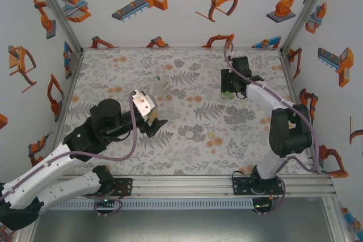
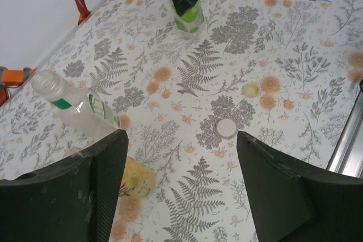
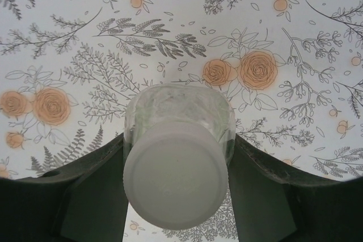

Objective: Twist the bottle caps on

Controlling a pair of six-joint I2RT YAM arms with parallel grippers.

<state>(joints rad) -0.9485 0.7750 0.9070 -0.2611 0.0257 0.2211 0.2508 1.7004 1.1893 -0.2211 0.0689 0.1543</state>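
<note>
Top view: left claw (image 1: 153,124) mid-surface (image 1: 113,66), slim clear bottle (image 1: 160,83) just beyond it; right claw (image 1: 228,92) at short green bottle (image 1: 227,98).
Left wrist: claw spread, nothing between; amber bottle (image 2: 136,177) beside one finger.
Right wrist: claw pinching short green bottle, white cap (image 3: 176,182) on top.

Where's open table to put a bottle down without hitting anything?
Bare cloth runs from the white cap and yellow cap to the near edge; also the far-left corner. Crowded: clear bottle and yellow bottle mid-left, green bottle far right.
</note>
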